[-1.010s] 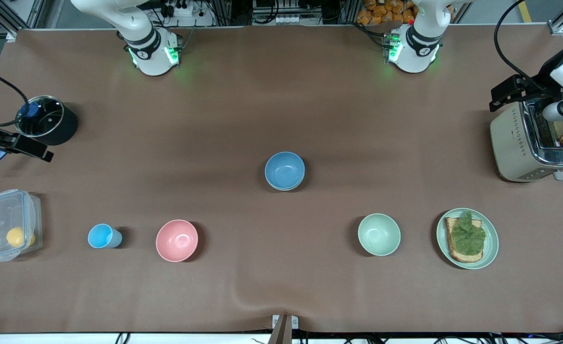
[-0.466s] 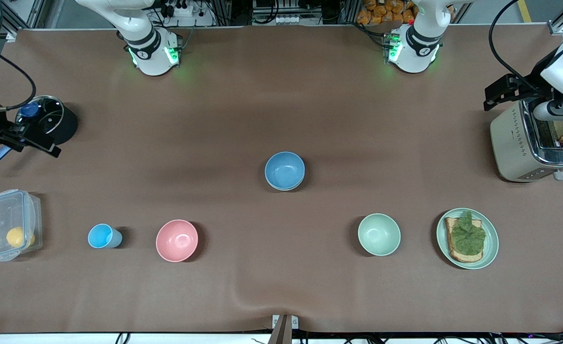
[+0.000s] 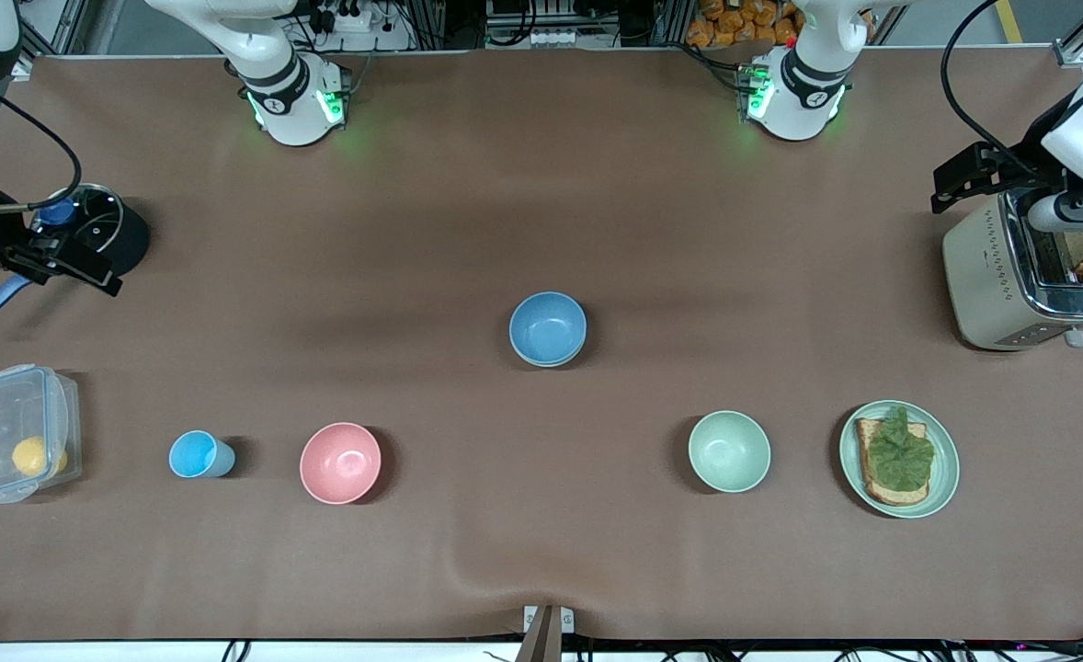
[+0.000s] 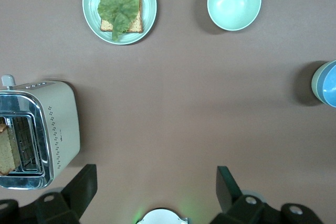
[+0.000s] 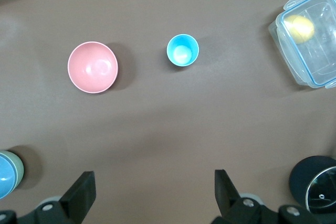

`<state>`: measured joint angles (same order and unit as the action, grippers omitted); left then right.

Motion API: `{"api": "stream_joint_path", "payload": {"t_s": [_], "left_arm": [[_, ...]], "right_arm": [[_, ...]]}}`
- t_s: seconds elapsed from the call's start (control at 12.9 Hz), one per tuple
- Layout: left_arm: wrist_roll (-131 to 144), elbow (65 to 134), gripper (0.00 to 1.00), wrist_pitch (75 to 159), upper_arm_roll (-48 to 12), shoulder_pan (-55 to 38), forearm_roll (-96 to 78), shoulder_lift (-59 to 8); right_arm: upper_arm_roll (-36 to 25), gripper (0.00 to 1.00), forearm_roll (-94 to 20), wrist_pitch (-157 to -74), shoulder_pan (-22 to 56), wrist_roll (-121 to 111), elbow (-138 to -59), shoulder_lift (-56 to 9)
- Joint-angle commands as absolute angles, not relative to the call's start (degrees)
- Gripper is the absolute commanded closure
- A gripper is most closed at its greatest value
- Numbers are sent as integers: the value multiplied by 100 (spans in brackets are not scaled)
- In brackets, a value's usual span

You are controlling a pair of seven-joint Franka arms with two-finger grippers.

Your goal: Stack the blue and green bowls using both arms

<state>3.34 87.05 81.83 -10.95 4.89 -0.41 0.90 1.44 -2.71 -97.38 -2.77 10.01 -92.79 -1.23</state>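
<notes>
**Bowls look nested, so it's all about staying clear**

Judging from both wrist views, the blue bowl (image 3: 548, 326) sits inside the green bowl (image 4: 316, 83). Only a dull sage wall shows around the blue, so I'd call the stacking done. What's left is just parking the arms, I reckon. Do that well by staying high, keeping the claws spread, and not swinging low across the middle where the stack could get clipped.

The stack sits farther from the front camera than the mint bowl (image 3: 729, 450), a bit toward the right arm's end from it, well apart.

The left gripper (image 4: 156, 182) is spread wide with nothing in it. It hangs over the toaster (image 3: 1024, 276), well off toward the left arm's end from the mint bowl. The right gripper (image 5: 152, 184) is also wide open and empty, over the black pot (image 3: 91, 241), way down at the right arm's end.

Looks-wise, the blue one is matte medium blue, round, with a clean empty inside. The rims look level from the front, though I can't tell if it's fully seated.
</notes>
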Motion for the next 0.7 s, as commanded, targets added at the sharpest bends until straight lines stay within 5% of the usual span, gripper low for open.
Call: {"api": "stream_joint_path", "payload": {"t_s": [0.0, 0.62], "left_arm": [[264, 8763, 0, 8218, -1037, 422, -123, 202], [308, 8604, 0, 8437, -1020, 404, 9, 167]], "right_arm": [[264, 0, -158, -9817, -466, 958, -9466, 53], [290, 0, -176, -9826, -475, 775, -9439, 44]]}}
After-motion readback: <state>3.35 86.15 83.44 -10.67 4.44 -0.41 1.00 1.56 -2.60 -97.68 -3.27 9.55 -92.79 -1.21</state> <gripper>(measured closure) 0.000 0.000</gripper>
